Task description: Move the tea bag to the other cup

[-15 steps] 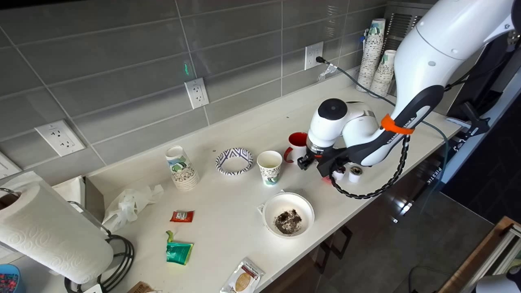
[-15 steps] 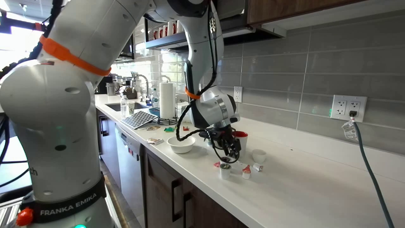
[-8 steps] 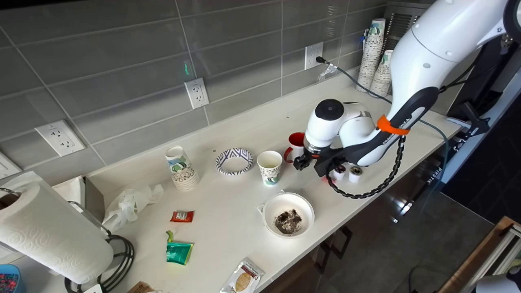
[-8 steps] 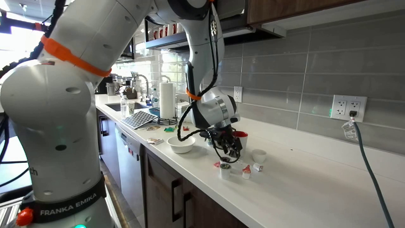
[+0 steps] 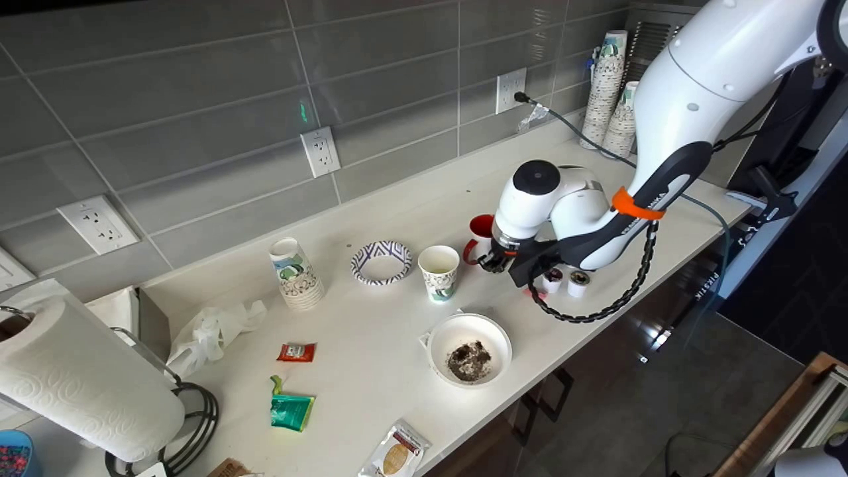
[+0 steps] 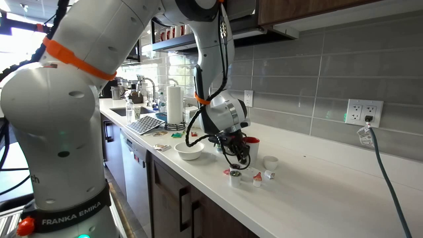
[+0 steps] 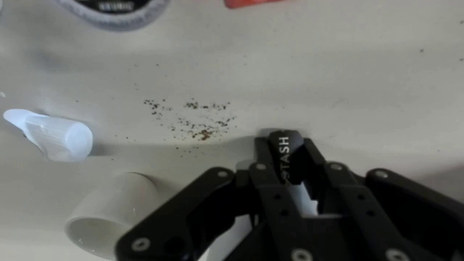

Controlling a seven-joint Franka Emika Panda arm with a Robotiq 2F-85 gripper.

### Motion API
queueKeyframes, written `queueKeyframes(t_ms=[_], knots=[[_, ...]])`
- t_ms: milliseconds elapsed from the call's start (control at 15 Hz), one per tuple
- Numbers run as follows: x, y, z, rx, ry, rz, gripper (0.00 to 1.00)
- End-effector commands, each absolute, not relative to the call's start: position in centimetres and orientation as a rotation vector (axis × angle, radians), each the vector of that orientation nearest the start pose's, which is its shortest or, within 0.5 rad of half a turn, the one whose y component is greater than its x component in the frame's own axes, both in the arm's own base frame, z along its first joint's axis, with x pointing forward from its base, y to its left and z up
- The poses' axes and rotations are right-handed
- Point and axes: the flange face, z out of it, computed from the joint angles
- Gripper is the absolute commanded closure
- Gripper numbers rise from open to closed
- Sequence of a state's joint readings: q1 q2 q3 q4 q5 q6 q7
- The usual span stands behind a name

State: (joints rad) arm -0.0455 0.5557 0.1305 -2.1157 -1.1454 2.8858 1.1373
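Black tag [image 7: 288, 154] between the fingers [image 7: 262, 150]; only "TASH" clearly legible.

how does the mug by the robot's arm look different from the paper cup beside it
The mug has a red handle; the paper cup shows none. The mug is red inside, the paper cup pale. Outside, the mug looks white where visible, while the paper cup carries a printed pattern. Both stand upright on the counter, open at the top.
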Motion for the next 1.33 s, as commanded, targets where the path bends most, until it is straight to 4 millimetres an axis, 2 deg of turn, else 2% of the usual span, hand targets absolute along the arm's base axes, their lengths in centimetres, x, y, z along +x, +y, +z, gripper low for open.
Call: queueKeyframes(t_ms=[0, 400, 667, 1000, 1267], knots=[[55.6, 10.5, 15.5, -3.220, -0.029, -0.604, 1.00], [55.0, 11.5, 16.7, -3.252, -0.032, -0.605, 1.00], [54.2, 12.0, 18.3, -3.293, -0.041, -0.601, 1.00], [53.8, 11.6, 20.9, -3.404, 0.012, -0.585, 1.00], [54.4, 10.8, 22.6, -3.446, 0.040, -0.589, 1.00]])
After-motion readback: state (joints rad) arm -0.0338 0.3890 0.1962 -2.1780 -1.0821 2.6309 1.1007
